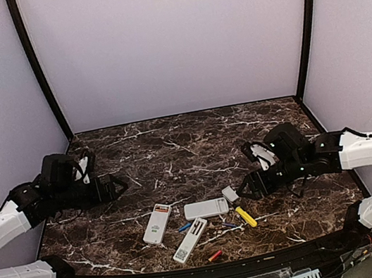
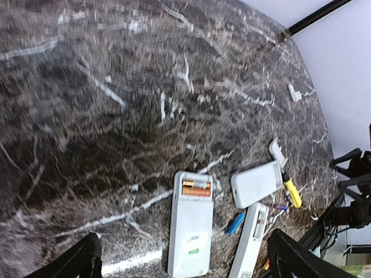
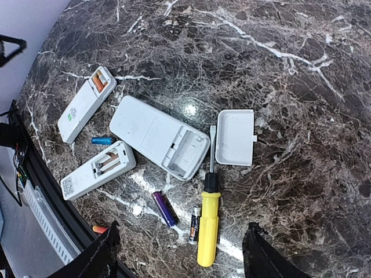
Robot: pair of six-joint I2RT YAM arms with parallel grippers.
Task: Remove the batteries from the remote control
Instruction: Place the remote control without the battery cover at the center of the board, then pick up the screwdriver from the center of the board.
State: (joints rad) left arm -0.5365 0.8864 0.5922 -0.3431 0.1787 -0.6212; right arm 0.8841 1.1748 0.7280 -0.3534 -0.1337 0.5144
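Observation:
Three white remotes lie back-up near the table's front. The left remote holds two orange batteries in its open bay. The middle remote has an empty bay. The slim remote is open too. Loose on the table are a blue battery, a purple battery, a black battery and a red battery. My left gripper is open above bare table. My right gripper is open above the screwdriver.
A yellow-handled screwdriver lies beside a white battery cover. Another small white piece lies farther back. The table's front edge with a black rail runs just in front of the red battery.

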